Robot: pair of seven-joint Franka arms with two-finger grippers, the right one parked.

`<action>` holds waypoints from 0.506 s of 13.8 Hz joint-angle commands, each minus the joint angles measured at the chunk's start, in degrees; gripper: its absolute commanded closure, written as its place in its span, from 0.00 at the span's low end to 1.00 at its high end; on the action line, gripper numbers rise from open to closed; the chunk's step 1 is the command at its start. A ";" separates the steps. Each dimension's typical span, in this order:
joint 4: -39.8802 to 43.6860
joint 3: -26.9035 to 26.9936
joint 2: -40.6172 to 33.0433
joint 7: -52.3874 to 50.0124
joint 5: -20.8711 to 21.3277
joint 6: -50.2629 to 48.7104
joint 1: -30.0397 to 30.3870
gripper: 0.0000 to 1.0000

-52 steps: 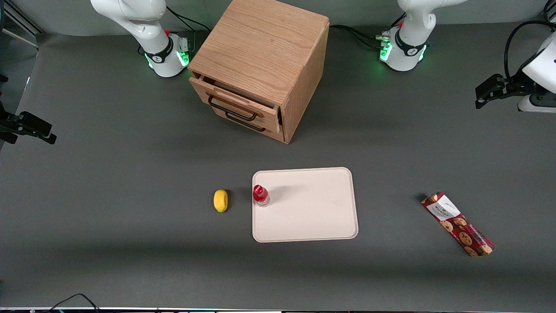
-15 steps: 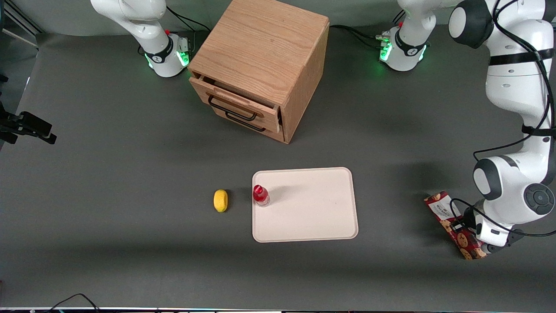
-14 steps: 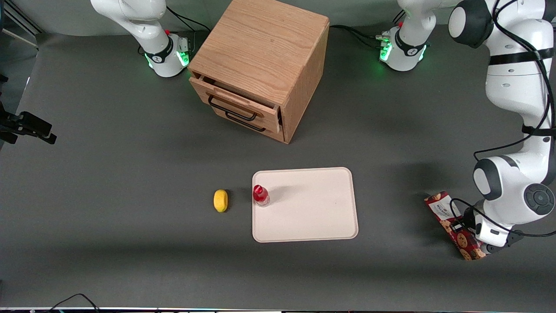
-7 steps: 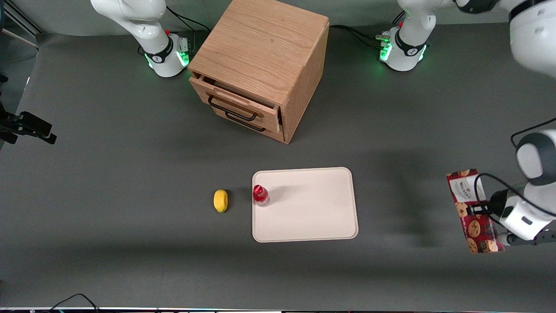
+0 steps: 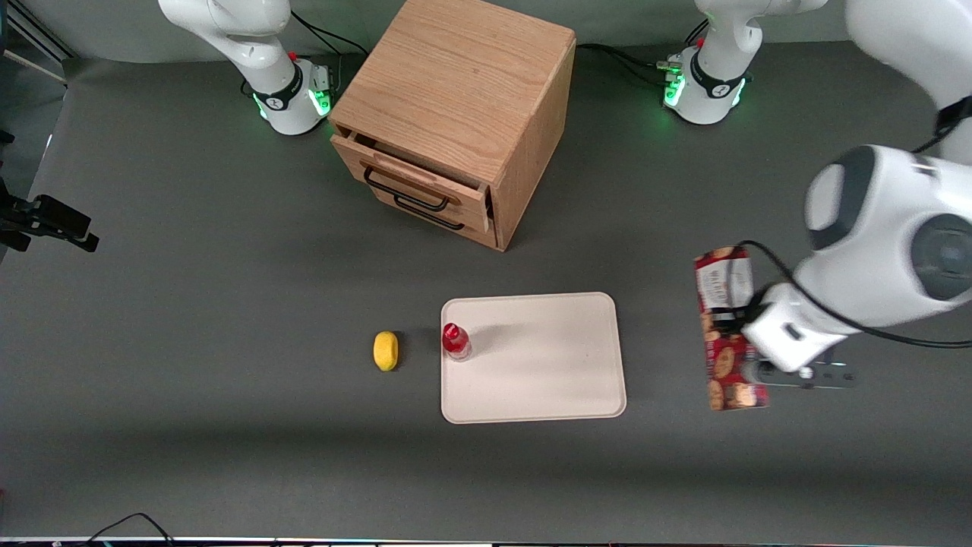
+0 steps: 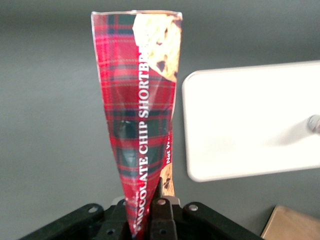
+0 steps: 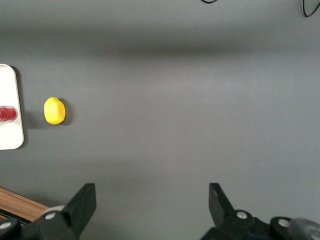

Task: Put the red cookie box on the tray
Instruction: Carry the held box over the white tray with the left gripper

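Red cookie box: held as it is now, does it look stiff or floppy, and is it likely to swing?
The red cookie box probably handles as fairly stiff: it juts straight from the hand without drooping. Since the hand pinches it at one narrow spot, it may pivot or swing. It is not yet over the tray.

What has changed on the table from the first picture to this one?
The gripper came down on the red cookie box, closed on it, lifted it and carried it toward the tray; it now hangs beside the tray. The tray, red-capped bottle, lemon and cabinet stayed put.
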 commanded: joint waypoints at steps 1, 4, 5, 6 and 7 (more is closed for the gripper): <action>-0.97 -3.22 3.89 -8.86 5.55 7.85 -2.28 1.00; -3.00 -3.22 8.54 -15.20 7.85 13.75 -4.57 1.00; -3.61 -3.22 9.78 -15.82 9.42 14.81 -5.36 1.00; -4.49 -3.22 10.83 -16.70 12.22 16.21 -5.54 1.00; -5.20 -3.22 12.15 -18.88 13.81 17.79 -5.63 1.00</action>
